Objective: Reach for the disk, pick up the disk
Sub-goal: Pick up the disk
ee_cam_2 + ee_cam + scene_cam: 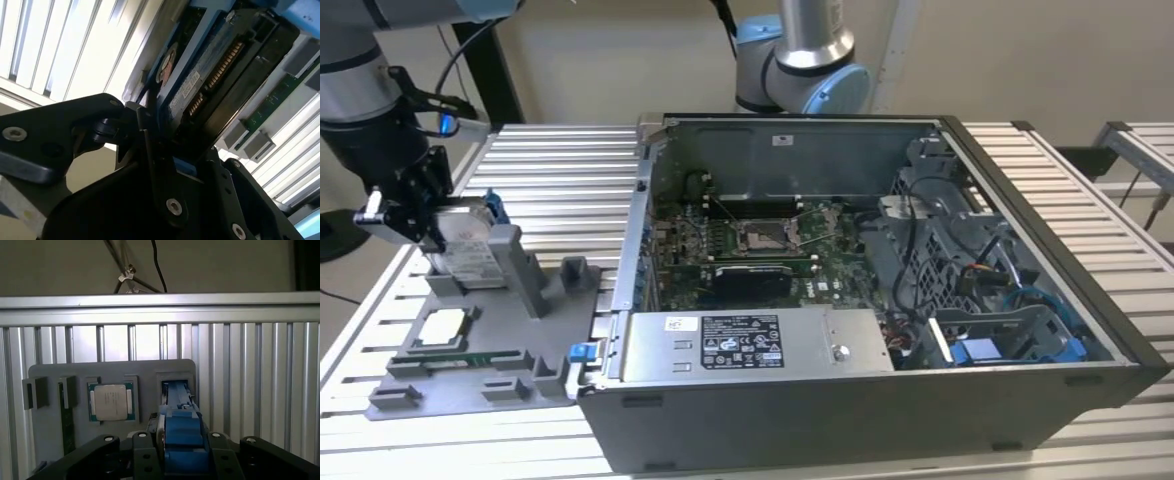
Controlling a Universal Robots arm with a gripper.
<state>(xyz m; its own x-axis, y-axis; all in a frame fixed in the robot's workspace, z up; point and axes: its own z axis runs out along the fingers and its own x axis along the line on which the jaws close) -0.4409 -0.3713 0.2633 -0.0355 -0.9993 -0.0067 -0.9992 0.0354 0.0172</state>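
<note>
In the exterior view the disk point(467, 245) stands on edge, slightly tilted, at the far end of the grey holder tray point(480, 375) on the exterior view's left. It is silver-grey with a white label and blue rails. My gripper point(424, 222) is on its near upper edge, shut on it. In the first wrist view the blue rail of the disk point(182, 432) sits clamped in my gripper point(181, 452), above the tray's slot. The second wrist view shows the disk point(215, 65) from its connector end, with my gripper point(182, 160) on it and a black finger point(150, 150) pressed against its side.
A small square silver chip point(443, 325) lies in a pocket of the tray, seen also as the chip point(111, 402) in the first wrist view. An open computer case point(854, 300) stands right of the tray. A second arm point(801, 60) rises behind the case. The slatted metal table point(547, 160) runs underneath.
</note>
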